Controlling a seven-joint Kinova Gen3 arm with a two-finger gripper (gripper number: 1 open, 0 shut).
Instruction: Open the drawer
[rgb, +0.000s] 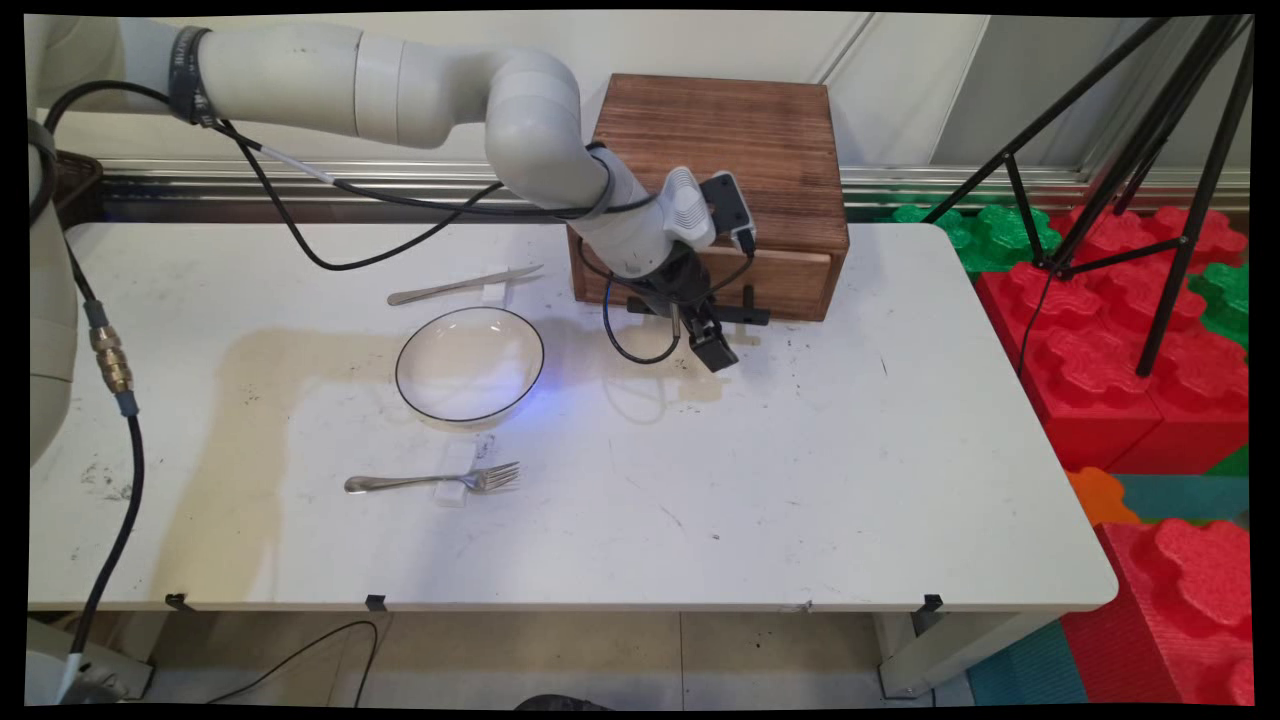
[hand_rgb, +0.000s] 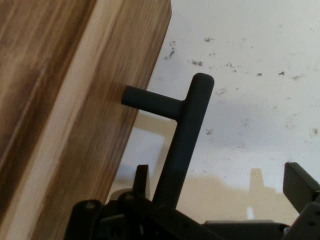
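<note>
Right at the front of the wooden box (rgb: 715, 190), my gripper (rgb: 712, 340) hangs low over the table, angled down and toward the drawer's black handle (rgb: 740, 314). Through the hand view I see its fingers (hand_rgb: 300, 186) spread apart, one at the far right edge and the other a short stub low in the picture, with the handle (hand_rgb: 186, 135) bar running between them; neither finger presses on the bar, so I read the grip as wide and holding nothing. That handle stands off the drawer (rgb: 790, 283) front on a short post, and the drawer sits flush in the bottom of the box as far as I can make out. Black cable (rgb: 625, 340) loops down from the wrist just beside the box's near left corner. Farther from the box, to its left on the white table (rgb: 850, 480), a white bowl (rgb: 470, 364) with a dark rim stands upright. A knife (rgb: 465, 285) lies behind the bowl, between it and the box's left side, resting on a small white block. A fork (rgb: 432, 481) lies on the bowl's near side, well apart from the box, also across a small white block, tines pointing right.
</note>
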